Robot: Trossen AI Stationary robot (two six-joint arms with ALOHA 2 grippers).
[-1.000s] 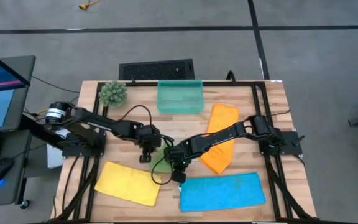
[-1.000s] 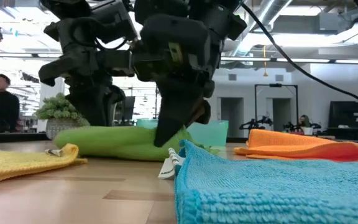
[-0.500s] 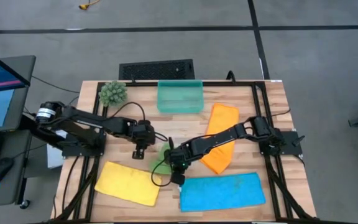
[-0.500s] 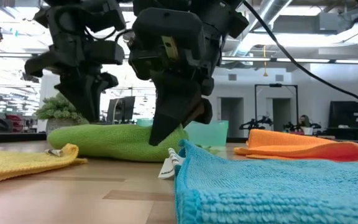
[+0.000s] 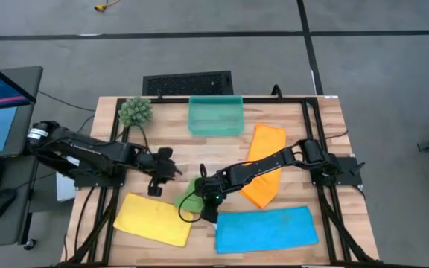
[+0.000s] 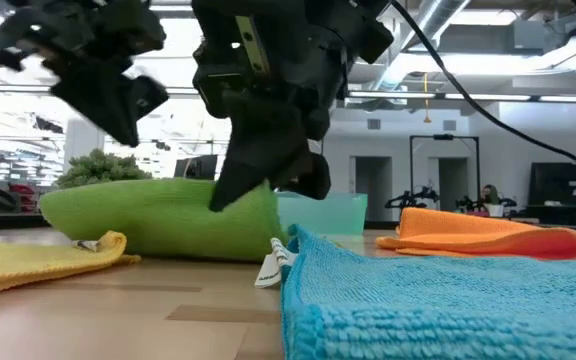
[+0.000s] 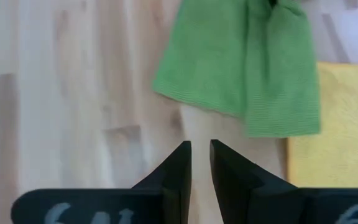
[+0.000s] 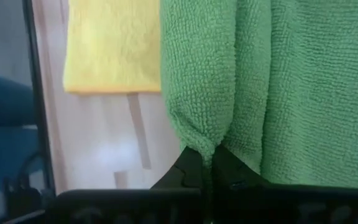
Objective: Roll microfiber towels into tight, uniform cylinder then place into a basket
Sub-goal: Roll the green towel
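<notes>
Right arm reaches from its base at the table's 3 o'clock edge across toward centre, passing over the orange towel. The right gripper sits just below table centre, clenched on a fold of the green towel; the right wrist view shows the cloth pinched between the two dark fingers, with fabric draped on both sides of them. In the low view the green towel forms a raised hump, with the gripper body pressing into its upper edge.

Left arm extends from the 9 o'clock side toward centre. The left gripper hangs above bare wood at about 10 o'clock from the green towel, near it but apart. Its fingers stand almost together with a narrow gap between them and nothing held.

Yellow towel lies flat at 7 o'clock on the table, its near corner just beside the green towel. The blue towel lies flat at 5 o'clock. The basket stands at 12 o'clock, well apart from both grippers, with the plant ball at its 9 o'clock side.

Part of the green towel is covered by the right gripper in the high view, so its full outline cannot be made out. Whether any portion is rolled cannot be told.
</notes>
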